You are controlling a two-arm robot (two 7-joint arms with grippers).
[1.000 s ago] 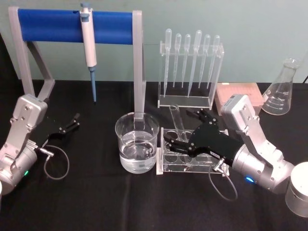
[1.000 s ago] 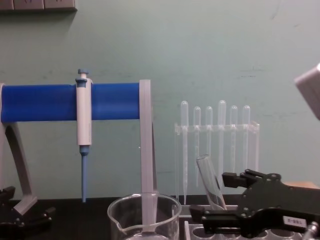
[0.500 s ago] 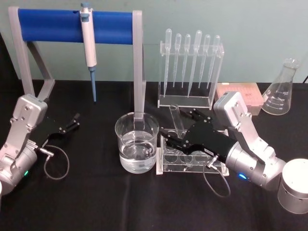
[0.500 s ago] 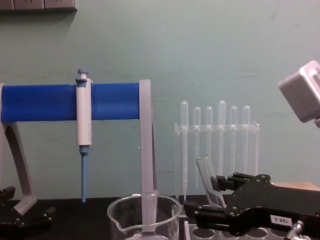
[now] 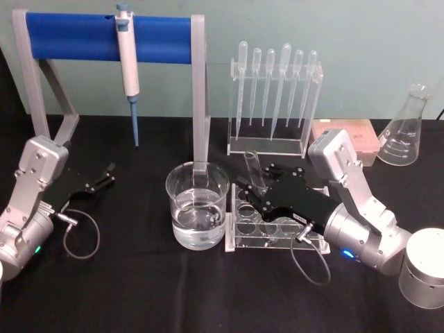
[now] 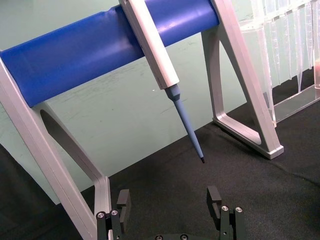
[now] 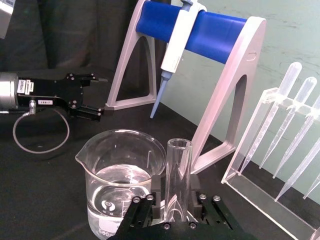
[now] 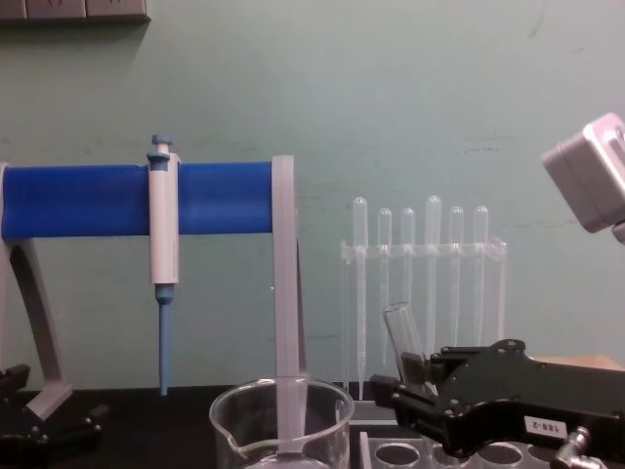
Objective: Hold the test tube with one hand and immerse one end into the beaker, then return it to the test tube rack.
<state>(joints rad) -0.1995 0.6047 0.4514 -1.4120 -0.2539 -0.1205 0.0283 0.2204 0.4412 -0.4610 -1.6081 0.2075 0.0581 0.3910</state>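
The test tube [image 7: 179, 160] stands near-upright in the rack [image 5: 239, 239], between the right gripper's [image 7: 176, 191] narrowed fingers, seemingly pinched. The beaker [image 5: 198, 205] sits just beyond the fingertips. The left gripper [image 6: 168, 196] rests well apart, fingers wide.

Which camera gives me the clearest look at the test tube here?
Right wrist view: the test tube stands close up, rim and wall plain, in the right gripper. Head view shows it leaning in the rack; chest view, its top above the gripper.
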